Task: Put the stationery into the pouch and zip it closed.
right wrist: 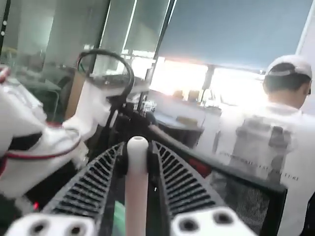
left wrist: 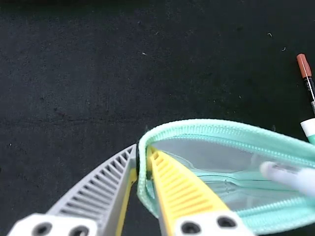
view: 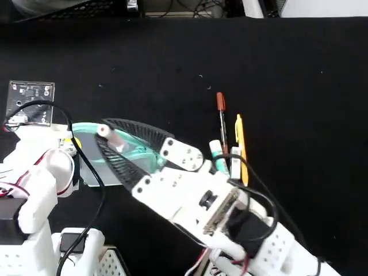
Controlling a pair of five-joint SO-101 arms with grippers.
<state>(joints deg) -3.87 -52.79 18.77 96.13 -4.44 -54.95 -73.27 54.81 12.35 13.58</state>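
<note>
A teal-rimmed clear pouch (view: 140, 153) lies open at the table's left. My left gripper (view: 73, 144) is shut on its near end; in the left wrist view the grey and yellow fingers (left wrist: 172, 191) pinch the pouch (left wrist: 221, 130) rim. My right gripper (view: 107, 131) is shut on a white marker (view: 117, 138), holding it at the pouch mouth. Its tip (left wrist: 288, 174) lies inside the pouch. In the right wrist view the marker (right wrist: 136, 187) stands between the black ribbed fingers. A brown-capped pen (view: 221, 112), a yellow pen (view: 240, 144) and a white-green marker (view: 215, 148) lie on the cloth.
A small circuit board (view: 31, 103) sits at the far left with a cable running to the left arm. The right arm's white body (view: 218, 213) crosses the front of the table and covers part of the loose pens. Black cloth covers the table.
</note>
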